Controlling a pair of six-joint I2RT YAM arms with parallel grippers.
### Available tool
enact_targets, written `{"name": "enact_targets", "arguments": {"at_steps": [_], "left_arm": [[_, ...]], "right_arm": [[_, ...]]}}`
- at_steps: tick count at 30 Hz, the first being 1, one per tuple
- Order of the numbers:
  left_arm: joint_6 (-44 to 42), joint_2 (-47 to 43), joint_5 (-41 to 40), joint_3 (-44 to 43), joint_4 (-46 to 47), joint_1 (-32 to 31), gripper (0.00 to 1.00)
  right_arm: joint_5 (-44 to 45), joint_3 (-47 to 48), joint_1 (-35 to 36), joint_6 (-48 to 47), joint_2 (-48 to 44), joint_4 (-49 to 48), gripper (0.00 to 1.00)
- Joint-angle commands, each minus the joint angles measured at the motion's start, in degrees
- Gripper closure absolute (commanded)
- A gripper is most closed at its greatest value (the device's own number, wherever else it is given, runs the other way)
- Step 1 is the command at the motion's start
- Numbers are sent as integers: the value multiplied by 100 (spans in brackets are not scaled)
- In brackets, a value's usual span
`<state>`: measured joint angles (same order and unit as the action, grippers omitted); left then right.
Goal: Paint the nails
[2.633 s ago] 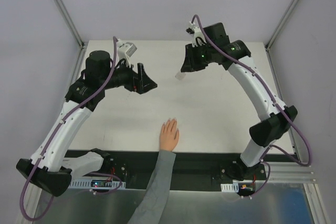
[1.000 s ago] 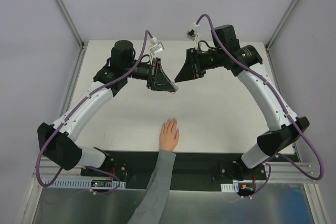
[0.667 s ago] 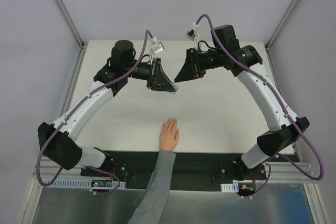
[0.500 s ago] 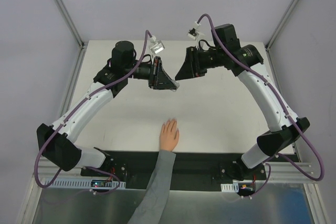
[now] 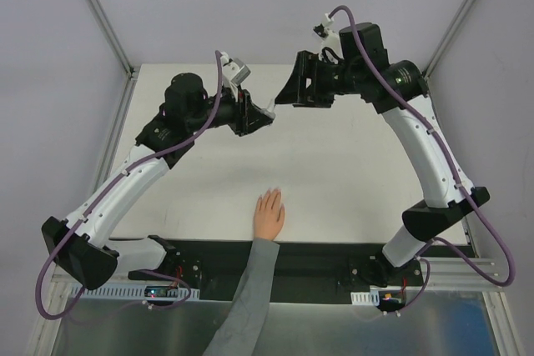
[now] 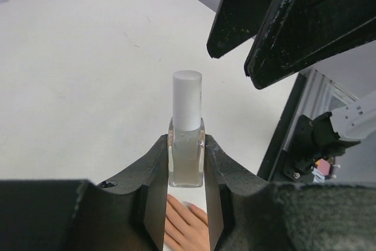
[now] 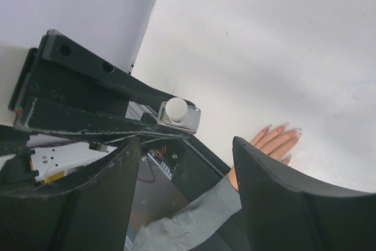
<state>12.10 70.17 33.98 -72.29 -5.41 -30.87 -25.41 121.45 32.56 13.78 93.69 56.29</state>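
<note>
While the bottle (image 6: 187, 151) is gripped by its clear glass body in the left claw (image 6: 187, 145), its white cap is seen standing out past the fingertips, screwed on. The claw is closed on both sides of the glass.

Bottle and left claw are held in the air over the far part of the worktop (image 5: 350, 172), near its middle.

The right claw (image 5: 285, 96) is noted just beside the cap, apart from it, also raised. Its jaws are spread wide and nothing is held between them. From the right wrist, the bottle (image 7: 178, 114) is looked at cap-on through the gap of that claw (image 7: 187, 141). From the left wrist, the two dark fingers (image 6: 305, 27) of the right claw are seen above and to the right of the cap, not touching it.

The hand (image 5: 269, 214) is laid flat on the near edge of the worktop, between the two arm bases, fingers together and pointing away from them. The wrist is covered by a grey sleeve (image 5: 250, 298). The nails (image 7: 283, 127) are found at the fingertips, well apart from both claws. Whether any nail is coated cannot be told.
</note>
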Motion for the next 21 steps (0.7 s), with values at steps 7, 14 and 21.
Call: {"name": "enact_targets", "arguments": {"at_steps": [7, 14, 21], "left_arm": [[-673, -109, -1209, -92, 189, -445, 100], [-709, -170, -1411, -48, 189, -718, 100], [-647, -267, -1473, -74, 181, -824, 100]], "right_arm": [[976, 335, 453, 1065, 220, -365, 60], [1424, 379, 717, 951, 211, -215, 69], [1495, 248, 796, 916, 123, -136, 73]]}}
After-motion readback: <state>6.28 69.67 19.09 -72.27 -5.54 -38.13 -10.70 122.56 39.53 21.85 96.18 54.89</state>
